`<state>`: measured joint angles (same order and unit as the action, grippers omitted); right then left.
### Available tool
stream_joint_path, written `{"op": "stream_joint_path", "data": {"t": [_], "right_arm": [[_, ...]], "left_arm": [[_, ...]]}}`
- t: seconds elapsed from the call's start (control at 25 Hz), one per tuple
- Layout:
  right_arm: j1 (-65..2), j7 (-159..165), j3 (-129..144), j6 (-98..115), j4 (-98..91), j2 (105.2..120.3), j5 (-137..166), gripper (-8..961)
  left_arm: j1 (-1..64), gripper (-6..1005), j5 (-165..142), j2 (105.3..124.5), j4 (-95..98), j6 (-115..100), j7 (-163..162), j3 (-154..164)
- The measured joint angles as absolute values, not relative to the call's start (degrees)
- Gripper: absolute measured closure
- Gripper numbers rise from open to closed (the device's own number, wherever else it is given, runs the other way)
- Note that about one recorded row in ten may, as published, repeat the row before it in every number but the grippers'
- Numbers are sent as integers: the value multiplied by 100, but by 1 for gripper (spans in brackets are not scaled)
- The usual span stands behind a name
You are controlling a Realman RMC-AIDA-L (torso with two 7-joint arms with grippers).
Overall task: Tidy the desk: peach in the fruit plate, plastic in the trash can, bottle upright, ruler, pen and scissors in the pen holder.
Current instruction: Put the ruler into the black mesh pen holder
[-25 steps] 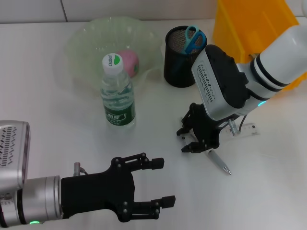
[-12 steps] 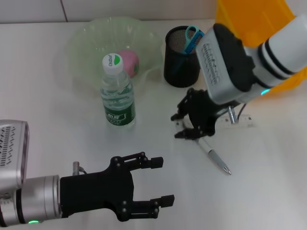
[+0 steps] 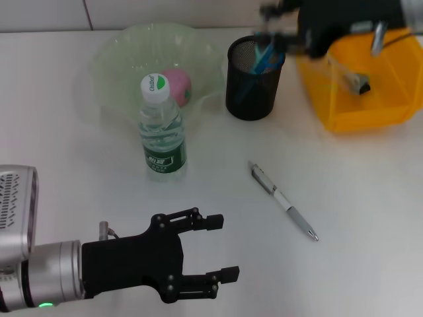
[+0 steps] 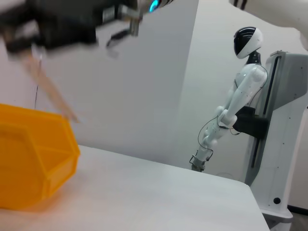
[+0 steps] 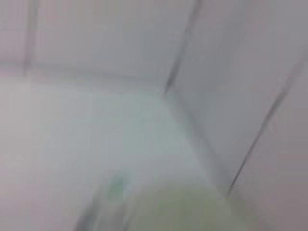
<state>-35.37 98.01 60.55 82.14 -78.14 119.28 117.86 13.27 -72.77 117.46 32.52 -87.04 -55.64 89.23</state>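
My right gripper (image 3: 281, 26) is raised at the back, over the black mesh pen holder (image 3: 250, 86) and the yellow bin (image 3: 357, 99), shut on the clear ruler (image 3: 344, 69), which hangs slanting below it. The left wrist view also shows this gripper (image 4: 62, 24) and the ruler (image 4: 48, 91). Blue scissors (image 3: 268, 53) stand in the holder. The pen (image 3: 284, 201) lies on the table. The bottle (image 3: 160, 129) stands upright. The peach (image 3: 178, 86) lies in the green plate (image 3: 119, 59). My left gripper (image 3: 218, 254) is open and empty at the front left.
The yellow bin (image 4: 33, 163) stands at the back right of the white table. A white humanoid robot on a stand (image 4: 240, 96) is beyond the table's far side. The right wrist view is blurred and shows the table, walls, the bottle and the green plate (image 5: 192, 211).
My right gripper has risen from the table beside the pen and swung to the back right with the ruler. The pen now lies uncovered. The left arm has not moved.
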Motion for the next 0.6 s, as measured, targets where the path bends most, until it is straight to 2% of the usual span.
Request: {"op": "stream_joint_path", "data": {"t": [0.12,0.28,0.6], "right_arm": [[-3291,9390,5686,7930,-7565,11916,10424,581],[-3218,8064,5437,7769,-6175,11901,8334,582],[-4053,6630,5001,7628,-2928,11794,6822,582]], "left_arm": [[1322,199,-7277,11762,3220,-8693,-5479,8879],[1319,199,-7277,11777,3203,-8676,-5437,8872],[1319,199,-7277,11793,3199,-8657,-5432,8874]]}}
